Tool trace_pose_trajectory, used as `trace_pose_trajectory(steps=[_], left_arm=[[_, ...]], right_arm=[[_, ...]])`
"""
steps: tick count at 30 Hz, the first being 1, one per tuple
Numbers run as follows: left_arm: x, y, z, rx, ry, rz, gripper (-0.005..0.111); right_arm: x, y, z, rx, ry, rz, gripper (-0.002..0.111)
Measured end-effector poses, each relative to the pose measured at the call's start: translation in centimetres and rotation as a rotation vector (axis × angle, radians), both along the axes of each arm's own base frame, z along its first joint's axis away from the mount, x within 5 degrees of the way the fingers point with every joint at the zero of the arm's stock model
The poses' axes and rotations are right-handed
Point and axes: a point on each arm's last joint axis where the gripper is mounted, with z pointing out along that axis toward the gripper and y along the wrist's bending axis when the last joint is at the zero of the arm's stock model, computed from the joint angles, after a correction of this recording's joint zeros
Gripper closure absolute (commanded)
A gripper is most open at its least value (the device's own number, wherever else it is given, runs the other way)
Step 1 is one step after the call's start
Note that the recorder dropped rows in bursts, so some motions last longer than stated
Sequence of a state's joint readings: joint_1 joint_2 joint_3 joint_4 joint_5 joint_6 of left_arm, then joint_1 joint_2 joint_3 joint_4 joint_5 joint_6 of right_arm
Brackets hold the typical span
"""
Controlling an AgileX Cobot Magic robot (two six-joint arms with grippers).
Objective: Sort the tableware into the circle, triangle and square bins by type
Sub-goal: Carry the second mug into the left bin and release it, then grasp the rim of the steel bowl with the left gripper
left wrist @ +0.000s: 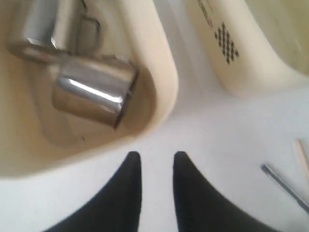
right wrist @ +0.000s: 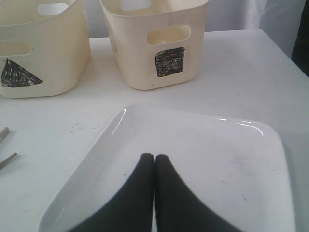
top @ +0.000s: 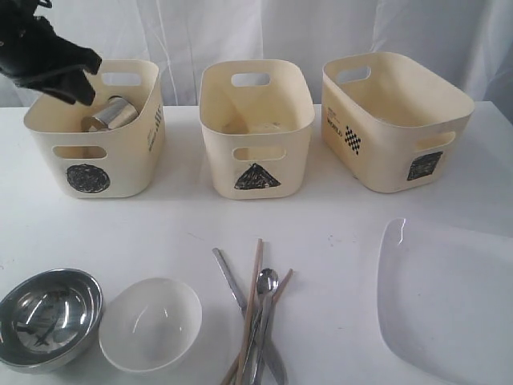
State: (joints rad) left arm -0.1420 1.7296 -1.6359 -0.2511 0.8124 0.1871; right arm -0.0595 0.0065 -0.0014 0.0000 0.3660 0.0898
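Note:
Two steel mugs lie in the circle bin; one mug is on its side and the other mug is behind it. My left gripper hovers above that bin's rim, open and holding nothing. At the table's front are the steel bowl, the white bowl and a pile of spoon, knife and chopsticks. The large white square plate lies at the front right. My right gripper hangs shut over it.
The triangle bin stands in the middle of the back row and the square bin on the right. A white curtain hangs behind the bins. Bare white table separates bins and tableware.

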Motion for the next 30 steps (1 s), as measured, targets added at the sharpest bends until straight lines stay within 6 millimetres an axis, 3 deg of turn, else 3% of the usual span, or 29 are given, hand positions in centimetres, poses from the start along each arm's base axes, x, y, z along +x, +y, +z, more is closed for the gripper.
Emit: trace_pose_trajectory(steps=[1, 10, 15, 23, 26, 30], left_arm=[[-0.5, 0.0, -0.3, 0.008, 0.062, -0.021, 0.107], [-3.7, 0.3, -2.8, 0.047, 0.3, -0.071, 0.107], [-6.8, 1.2, -3.1, 0.081, 0.272, -0.03, 0.107], [-9.5, 2.5, -7.8, 0.21, 0.398, -0.03, 0.106], [-10.1, 2.7, -9.1, 0.218, 0.426, -0.028, 0.09], [-10.3, 2.7, -9.7, 0.22, 0.434, -0.027, 0.044]], right_arm=[[0.0, 0.0, 0.0, 0.0, 0.0, 0.0, 0.108], [0.0, 0.0, 0.0, 0.0, 0.0, 0.0, 0.108], [0.0, 0.0, 0.0, 0.0, 0.0, 0.0, 0.108], [0.0, 0.0, 0.0, 0.0, 0.0, 0.0, 0.108], [0.0, 0.0, 0.0, 0.0, 0.0, 0.0, 0.108], [0.0, 0.0, 0.0, 0.0, 0.0, 0.0, 0.108]])
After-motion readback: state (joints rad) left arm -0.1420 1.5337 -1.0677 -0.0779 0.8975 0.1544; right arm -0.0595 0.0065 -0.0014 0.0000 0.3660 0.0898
